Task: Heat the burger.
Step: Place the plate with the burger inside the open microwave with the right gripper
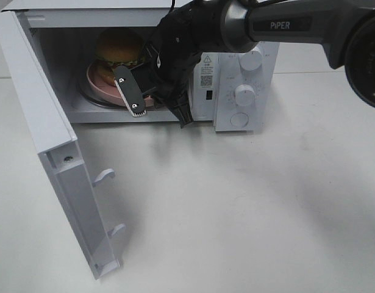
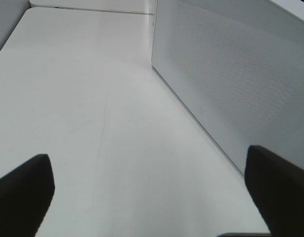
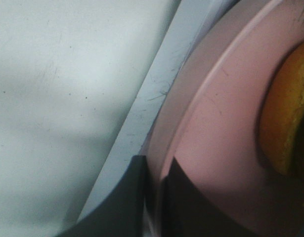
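The burger (image 1: 117, 49) rests on a pink plate (image 1: 97, 79) inside the open microwave (image 1: 236, 116). My right gripper (image 1: 131, 95) reaches through the opening and is shut on the plate's near rim. Up close in the right wrist view, the gripper (image 3: 154, 173) pinches the edge of the plate (image 3: 226, 123), with the burger (image 3: 290, 118) at the side. My left gripper (image 2: 152, 197) is open and holds nothing. It hovers over the table beside the microwave's perforated side wall (image 2: 240, 74) and does not show in the exterior view.
The microwave door (image 1: 47, 140) is swung wide toward the front left, with two latch hooks (image 1: 105, 176) sticking out. Two knobs (image 1: 244, 93) sit on the control panel to the right of the opening. The white table (image 1: 248, 213) stretches in front.
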Robot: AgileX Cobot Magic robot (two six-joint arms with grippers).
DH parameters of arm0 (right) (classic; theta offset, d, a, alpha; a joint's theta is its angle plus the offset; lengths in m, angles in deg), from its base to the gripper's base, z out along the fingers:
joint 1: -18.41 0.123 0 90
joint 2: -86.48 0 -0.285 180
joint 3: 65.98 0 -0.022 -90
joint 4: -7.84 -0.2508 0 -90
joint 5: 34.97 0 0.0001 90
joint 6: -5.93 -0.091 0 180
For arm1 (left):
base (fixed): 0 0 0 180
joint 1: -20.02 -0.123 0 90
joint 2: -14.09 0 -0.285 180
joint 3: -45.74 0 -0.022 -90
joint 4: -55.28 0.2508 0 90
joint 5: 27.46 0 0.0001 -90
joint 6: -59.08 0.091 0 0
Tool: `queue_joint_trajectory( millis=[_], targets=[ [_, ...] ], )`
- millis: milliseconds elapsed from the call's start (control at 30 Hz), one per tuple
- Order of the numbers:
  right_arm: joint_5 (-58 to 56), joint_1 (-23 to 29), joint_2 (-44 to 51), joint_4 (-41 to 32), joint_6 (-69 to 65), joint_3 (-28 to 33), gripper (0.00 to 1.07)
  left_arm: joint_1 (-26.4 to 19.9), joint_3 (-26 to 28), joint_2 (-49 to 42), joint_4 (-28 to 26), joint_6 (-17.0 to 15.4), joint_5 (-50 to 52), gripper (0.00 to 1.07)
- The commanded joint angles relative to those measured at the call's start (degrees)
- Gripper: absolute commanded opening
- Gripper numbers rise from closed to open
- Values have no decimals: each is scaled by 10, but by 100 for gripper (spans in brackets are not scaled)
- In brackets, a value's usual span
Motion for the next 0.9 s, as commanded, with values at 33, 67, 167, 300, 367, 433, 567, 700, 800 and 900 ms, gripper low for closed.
queue_joint_trajectory(
  millis=[33, 67, 167, 300, 367, 433, 567, 700, 800, 900],
  targets=[
    [43, 1, 7, -1, 3, -11, 5, 1, -1, -10, -2, 1, 9, 102],
    [51, 1, 6, -1, 2, -11, 11, 1, -1, -10, -2, 1, 9, 102],
    [49, 1, 6, -1, -1, -11, 27, 1, -1, -10, -2, 1, 9, 102],
    [44, 1, 6, -3, -13, -11, 50, 1, -1, -10, -2, 1, 9, 102],
    [42, 1, 6, -5, -21, -11, 55, 1, -1, -10, -2, 1, 9, 102],
    [30, 1, 7, -8, -40, -11, 63, 1, -1, -10, -2, 1, 9, 102],
    [-5, 1, 7, -11, -53, -8, 70, 1, -1, -10, -2, 1, 9, 102],
    [-11, 1, 10, -22, -53, -8, 71, 1, -1, -10, -2, 1, 9, 102],
    [-2, 1, 23, -41, -52, 5, 71, 1, -1, -10, -2, 0, 9, 102],
    [13, 1, 41, -42, -52, 34, 72, 1, -1, -10, -2, 1, 9, 102]
  ],
)
